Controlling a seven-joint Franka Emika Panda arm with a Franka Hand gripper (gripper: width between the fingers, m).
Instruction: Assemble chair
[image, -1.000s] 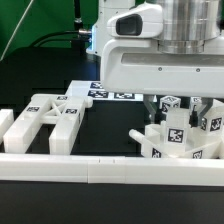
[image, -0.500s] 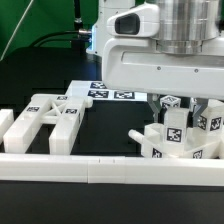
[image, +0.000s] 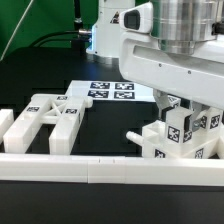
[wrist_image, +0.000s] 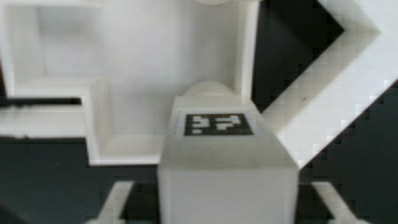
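Observation:
In the exterior view my gripper hangs over a cluster of white chair parts at the right, by the front bar. It is shut on an upright white chair leg that carries a black-and-white tag. In the wrist view that leg fills the space between my fingers, its tagged end pointing away from the gripper. Beyond it lie a blocky white chair piece and a slanted white bar. The leg's lower end is hidden behind the other parts.
One ladder-like white frame lies at the exterior view's left. A long plain white border bar runs along the front. The marker board lies flat at the back. A small white block sits at the far left edge.
The hand has turned and closed on the leg. More of the marker board shows now. The frame at the left has not moved.

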